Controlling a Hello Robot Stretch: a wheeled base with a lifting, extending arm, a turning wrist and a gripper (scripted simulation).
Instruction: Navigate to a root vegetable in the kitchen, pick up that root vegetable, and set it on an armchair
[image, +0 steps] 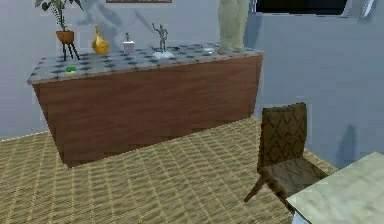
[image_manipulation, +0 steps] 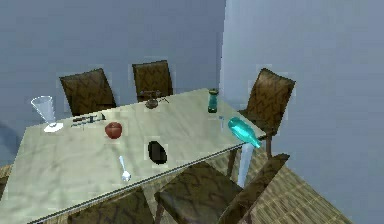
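- A chair (image_manipulation: 205, 190) is tucked in at the near edge of the tabletop (image_manipulation: 60, 170).
- A dark oval lump (image_manipulation: 157, 151) lies mid-tabletop; I cannot tell whether it is the root vegetable.
- A red round thing (image_manipulation: 114, 130) sits just beyond.
- A teal bottle (image_manipulation: 243, 131) lies at the right edge.
- The claw's state cannot be told.

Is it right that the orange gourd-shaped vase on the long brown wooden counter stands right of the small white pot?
Not quite. In the forward view the orange gourd-shaped vase stands left of the small white pot, not right of it. It is indeed on the long brown wooden counter.
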